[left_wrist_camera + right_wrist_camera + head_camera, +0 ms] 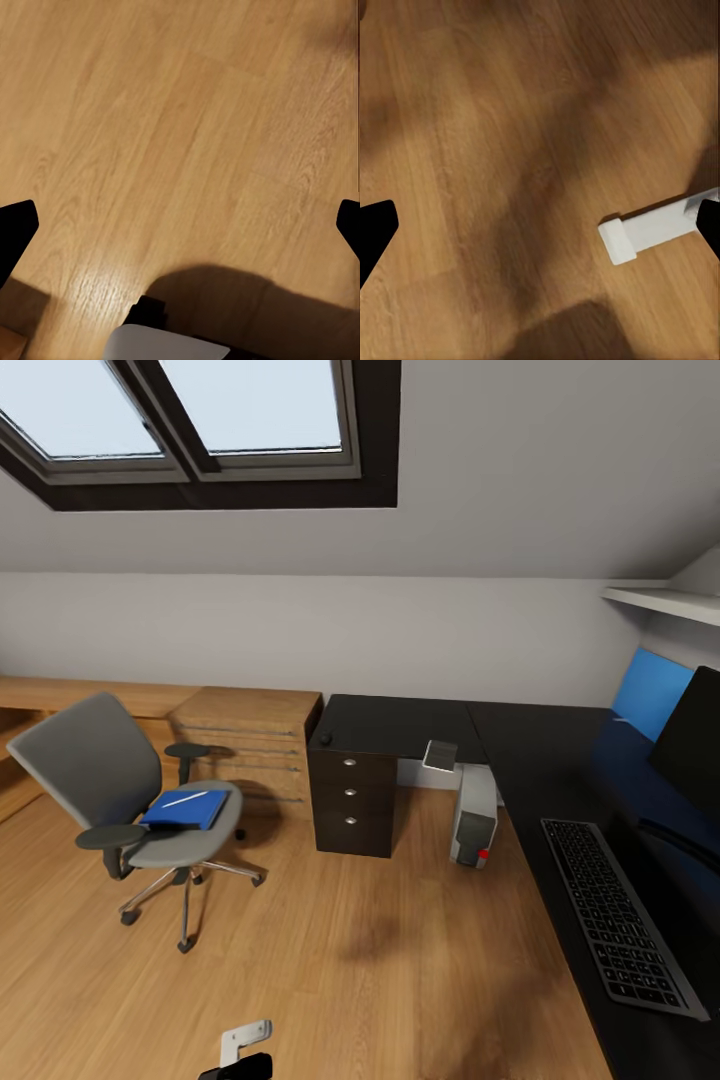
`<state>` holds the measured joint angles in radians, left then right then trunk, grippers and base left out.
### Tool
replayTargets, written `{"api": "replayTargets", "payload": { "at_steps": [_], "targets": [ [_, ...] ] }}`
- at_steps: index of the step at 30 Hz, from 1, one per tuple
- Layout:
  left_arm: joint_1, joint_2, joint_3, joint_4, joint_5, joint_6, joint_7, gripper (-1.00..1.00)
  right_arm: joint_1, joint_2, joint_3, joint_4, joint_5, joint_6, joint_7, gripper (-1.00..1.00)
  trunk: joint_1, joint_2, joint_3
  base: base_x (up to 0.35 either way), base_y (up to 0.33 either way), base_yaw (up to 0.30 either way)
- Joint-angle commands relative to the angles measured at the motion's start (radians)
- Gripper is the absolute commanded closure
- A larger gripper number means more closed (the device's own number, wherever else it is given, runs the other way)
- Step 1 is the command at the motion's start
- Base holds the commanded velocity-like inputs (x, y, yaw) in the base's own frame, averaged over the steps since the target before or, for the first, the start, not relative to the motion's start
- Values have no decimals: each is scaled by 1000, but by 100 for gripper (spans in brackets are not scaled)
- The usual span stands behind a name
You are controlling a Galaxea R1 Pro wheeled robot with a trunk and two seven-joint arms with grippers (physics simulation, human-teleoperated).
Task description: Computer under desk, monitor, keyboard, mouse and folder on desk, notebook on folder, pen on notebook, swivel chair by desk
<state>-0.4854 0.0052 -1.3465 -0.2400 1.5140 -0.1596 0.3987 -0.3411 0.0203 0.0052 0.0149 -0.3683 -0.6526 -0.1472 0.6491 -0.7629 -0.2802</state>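
The grey swivel chair (pixel 100 780) stands on the floor at the left, apart from the black desk (pixel 400 722). The blue folder (pixel 186 810) lies on its seat with a thin white pen (pixel 186 798) on top. The mouse (pixel 325 738) sits on the desk's left end above the drawers. The grey computer (pixel 473 818) stands under the desk. A small grey-and-white flat thing (pixel 440 755), perhaps the notebook, rests at the desk edge. Keyboard (pixel 620 915) and monitor (pixel 695 745) are on the desk at right. Left gripper (pixel 180 232) and right gripper (pixel 540 229) hang open over bare floor.
A low light-wood shelving unit (pixel 250 745) runs along the wall behind the chair. A blue wall panel (pixel 650 690) and a white shelf (pixel 665 600) are at the right. Open wooden floor (pixel 380 960) lies between chair and desk. A white part of my arm (pixel 245 1040) shows low.
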Motion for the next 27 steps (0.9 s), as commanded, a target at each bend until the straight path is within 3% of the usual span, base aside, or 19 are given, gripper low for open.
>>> {"api": "replayTargets", "payload": {
  "at_steps": [1,10,27],
  "targets": [
    [-1,0,-8,-2,9,-6,7,-100,-1,1,1,2,1,-3,-3,-100,0,-1,-1,2,0,-58],
    [-2,2,-8,-1,9,-6,8,-100,-1,2,2,3,3,-2,-2,-100,0,-1,-1,40,6,-14],
    [-1,1,-9,-1,9,-6,6,-100,-1,8,6,2,9,-5,0,-100,0,-1,-1,313,76,0]
  ]
}}
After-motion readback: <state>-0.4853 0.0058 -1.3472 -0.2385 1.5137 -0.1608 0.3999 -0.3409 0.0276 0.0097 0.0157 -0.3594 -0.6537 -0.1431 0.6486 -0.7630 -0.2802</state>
